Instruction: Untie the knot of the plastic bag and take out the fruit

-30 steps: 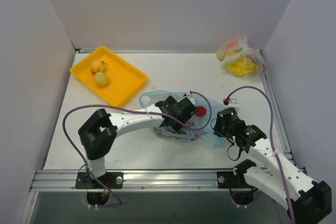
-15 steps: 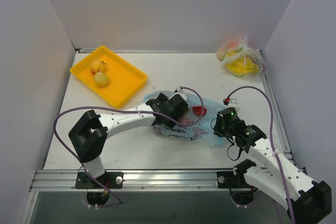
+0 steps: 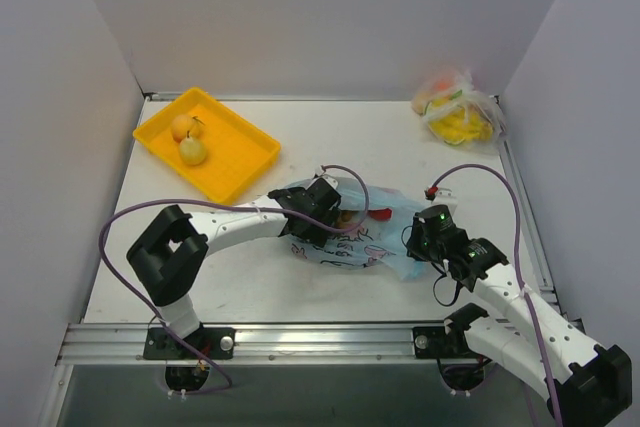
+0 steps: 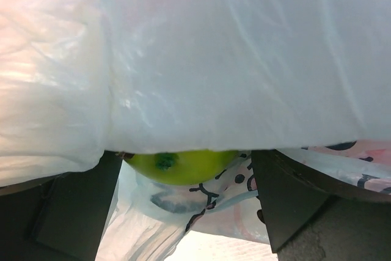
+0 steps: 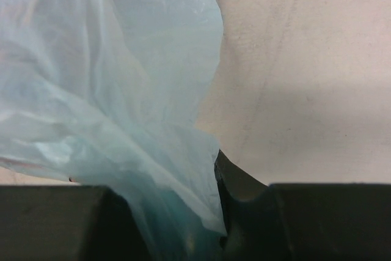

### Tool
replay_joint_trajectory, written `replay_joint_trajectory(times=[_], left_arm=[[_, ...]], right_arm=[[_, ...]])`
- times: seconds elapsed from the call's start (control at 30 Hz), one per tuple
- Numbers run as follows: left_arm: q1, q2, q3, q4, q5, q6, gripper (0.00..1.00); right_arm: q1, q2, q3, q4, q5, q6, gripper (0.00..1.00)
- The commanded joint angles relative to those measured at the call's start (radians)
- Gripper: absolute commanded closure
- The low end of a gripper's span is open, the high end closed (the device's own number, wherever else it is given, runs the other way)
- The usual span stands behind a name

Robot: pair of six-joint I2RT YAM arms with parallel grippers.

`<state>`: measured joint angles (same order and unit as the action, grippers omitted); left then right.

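A white bench (image 3: 350,137) boxed in by pale walls carries the plastic bag (image 3: 385,237), light blue with a printed white panel. It lies slumped just ahead of the two arms, near the middle of the surface. To its far left a yellow tray (image 3: 245,162) sits angled, apparently as the drop-off for what comes out, while a clear bag (image 3: 458,112) of yellow-orange contents rests well apart in the far right corner. The right gripper (image 3: 415,252) is clamped on a fold of blue film at the bag's near right edge. It appears to be pinning the bag down so that it cannot drag along with the other arm. The left gripper (image 3: 338,212) reaches in under the draped plastic, its jaws spread wide. The knot cannot be made out in any view, and the mouth looks loose enough to admit the arm. Seen from the left wrist, a green apple (image 4: 180,164) sits between those spread fingers beneath a sheet of film, though whether they touch it cannot be told. Closing on that apple looks like the step in hand. Two yellowish fruit (image 3: 188,140) already lie together in the tray.
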<state>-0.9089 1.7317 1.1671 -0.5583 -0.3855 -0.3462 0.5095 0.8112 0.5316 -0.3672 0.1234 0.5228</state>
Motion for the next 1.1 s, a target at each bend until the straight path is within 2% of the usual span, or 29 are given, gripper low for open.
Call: replay_joint_trajectory(times=[0.0,0.3,0.73,0.87,1.07], left_arm=[[0.013,-0.031,-0.020,0.063,0.079,-0.056,0.03],[0.027,-0.021,-0.078,0.155,0.108,-0.145,0.03],[0.031,-0.225,-0.184,0.294,0.004,-0.297,0.02],[0.028,-0.210,-0.169,0.294,0.026,-0.298,0.03],[0.022,-0.153,-0.155,0.281,0.028,-0.310,0.11]], right_arm=[[-0.005,0.000,0.001,-0.029,0.013,0.003,0.82],[-0.005,-0.001,0.001,-0.032,0.012,0.005,0.81],[-0.005,-0.015,-0.002,-0.032,0.015,0.008,0.81],[-0.005,-0.017,-0.004,-0.033,0.015,0.008,0.80],[-0.005,-0.024,-0.007,-0.032,0.016,0.006,0.80]])
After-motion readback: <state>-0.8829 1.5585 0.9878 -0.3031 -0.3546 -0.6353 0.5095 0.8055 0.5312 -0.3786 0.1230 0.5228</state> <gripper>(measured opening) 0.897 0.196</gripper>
